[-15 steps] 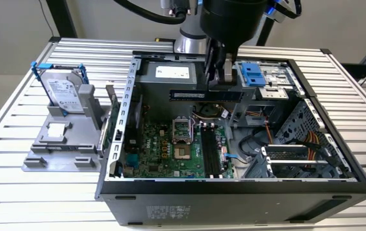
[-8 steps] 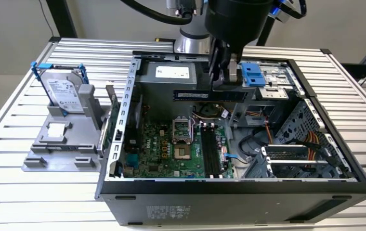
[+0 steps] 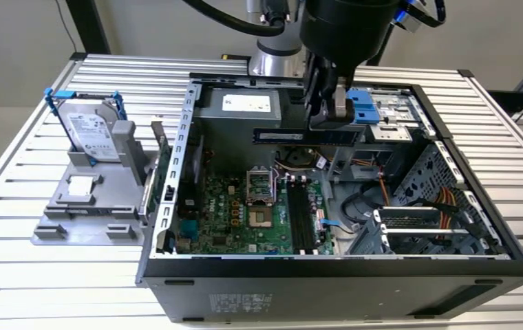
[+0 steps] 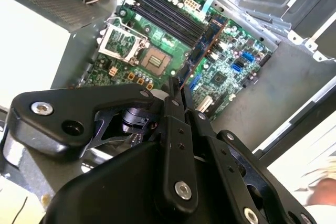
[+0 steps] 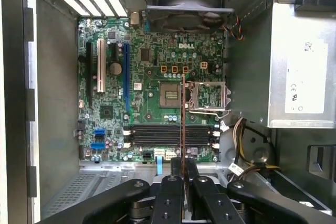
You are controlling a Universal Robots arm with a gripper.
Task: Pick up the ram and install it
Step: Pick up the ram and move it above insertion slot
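**Robot Held the Ram Over the Open Computer**

The gripper [image 3: 330, 122] was closed tight on the ram [image 3: 285, 135]. Its fingers pinched the long, thin stick near its middle. In the exterior view the ram lay flat and level in the air, up high inside the open computer case [image 3: 335, 265]. It hung just in front of the gray power box [image 3: 243, 110] and was not touching the green board [image 3: 243, 213] below.

In the first wrist view the ram [image 5: 182, 119] looked like a thin line sticking out from the gripper [image 5: 182, 169]. That line crossed over the long black slots [image 5: 170, 135] on the green board. The ram was not in a slot yet. In the second wrist view the ram [image 4: 201, 51] also showed as a thin edge pointing away from the gripper [image 4: 176, 90].

A hard drive [image 3: 91, 130] in a blue frame stood on a gray stand [image 3: 87, 206], on the exterior view's left, outside the case. Everything sat on a silver table [image 3: 23, 275].
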